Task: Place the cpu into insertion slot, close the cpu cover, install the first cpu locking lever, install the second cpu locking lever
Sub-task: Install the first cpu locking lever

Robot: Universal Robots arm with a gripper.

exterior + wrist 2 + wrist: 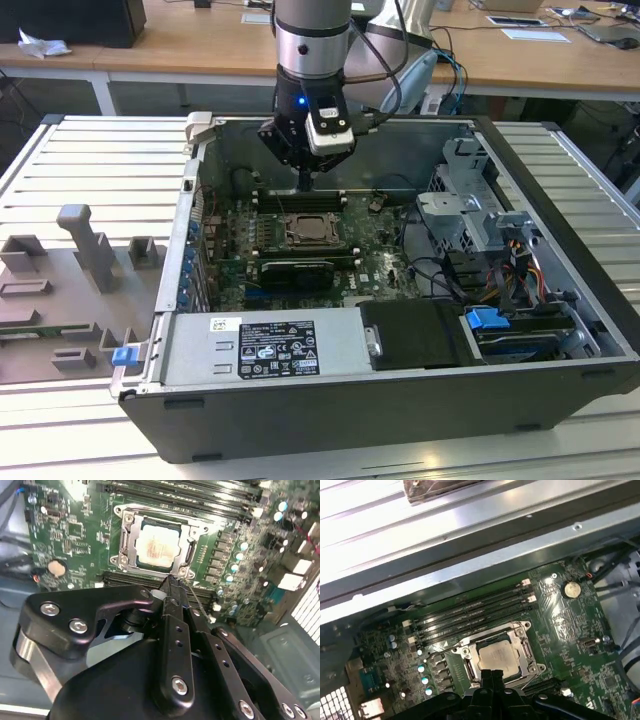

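Where tool (170, 582) overlaps insertion slot (192, 554), near rim hidden; cpu (159, 544) visible.

Computer case (350, 425), power supply (265, 345)

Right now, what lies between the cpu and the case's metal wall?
In the first wrist view, long black memory slots lie between the cpu and wall.

- cpu (159, 546): pale beige-silver top, faint brownish marking at centre.
- cpu cover (128, 539): silver-grey metal.
- circuit board (75, 535): green, speckled with small silver and black parts.
- memory slots (475, 614): black, in long parallel stripes.
- gripper (172, 584): matt black, silver screw heads.
- case (400, 410): dark grey; blue clip (487, 321).
- table (60, 170): pale grey, ribbed lines.
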